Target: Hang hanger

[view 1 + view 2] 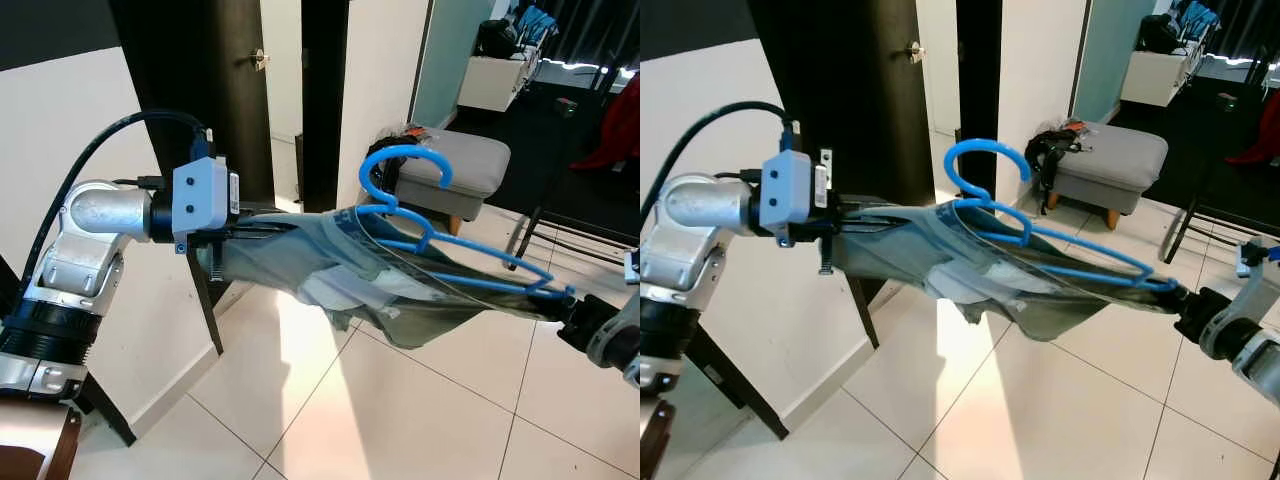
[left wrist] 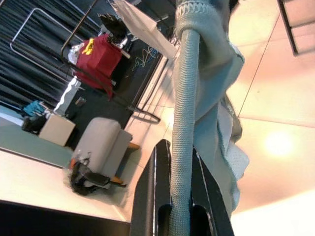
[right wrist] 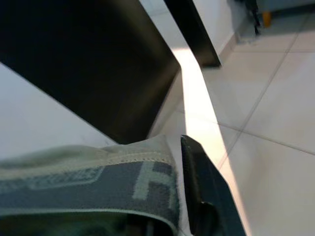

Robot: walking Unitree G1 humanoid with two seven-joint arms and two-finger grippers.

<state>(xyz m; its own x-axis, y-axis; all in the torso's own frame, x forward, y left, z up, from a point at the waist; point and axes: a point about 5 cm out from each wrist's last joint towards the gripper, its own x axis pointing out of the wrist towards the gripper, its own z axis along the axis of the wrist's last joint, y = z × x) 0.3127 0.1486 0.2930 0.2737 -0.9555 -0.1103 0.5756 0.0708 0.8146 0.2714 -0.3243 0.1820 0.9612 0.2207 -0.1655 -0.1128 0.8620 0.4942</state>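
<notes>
Reaching level from both sides, the left end effector (image 1: 262, 228) and right end effector (image 1: 562, 303) are clamping a garment (image 1: 350, 270), stretching it between them, with the blue hanger (image 1: 440, 245) lying inside.

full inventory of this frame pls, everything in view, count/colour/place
hanger: 1, blue, held in the air between both arms, hook up
garment: 1, grey-green, draped on the hanger, stretched between the end effectors
footstool: 1, grey, wooden legs, behind the hanger
bag: 1, dark, beside the footstool
red cloth: 1, on the dark rack at the back
door: 1, dark, ahead on the left
floor: pale tiles
left end effector: 1, black, shut on the garment edge
right end effector: 1, black, gripping the garment's far end
</notes>
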